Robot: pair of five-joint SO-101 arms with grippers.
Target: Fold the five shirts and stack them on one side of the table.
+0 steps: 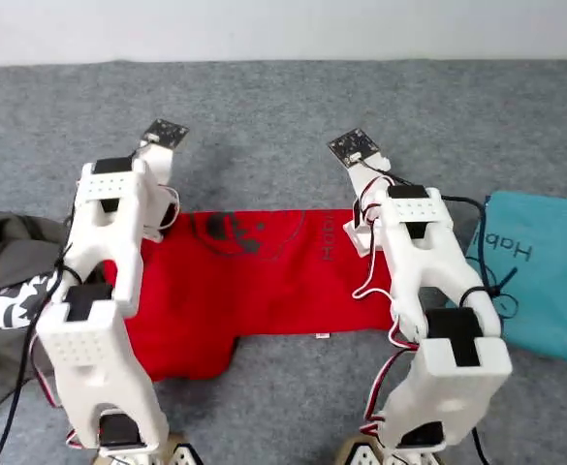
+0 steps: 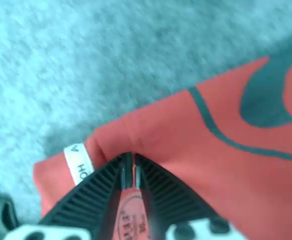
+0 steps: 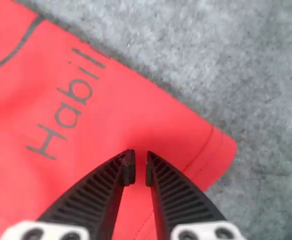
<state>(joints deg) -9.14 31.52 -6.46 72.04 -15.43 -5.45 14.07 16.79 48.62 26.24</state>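
The red shirt [image 1: 264, 281] lies lengthwise across the bench [image 1: 283, 107], its far edge under both arms: left tool [image 2: 130, 166] pinched shut on it, right tool [image 3: 138, 169] a crack open, seemingly holding nothing.

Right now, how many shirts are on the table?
3 for sure: the red shirt in the middle, the teal shirt at the right edge, a grey shirt heaped at the left edge. Black-and-white cloth there may be a fourth, partly hidden.
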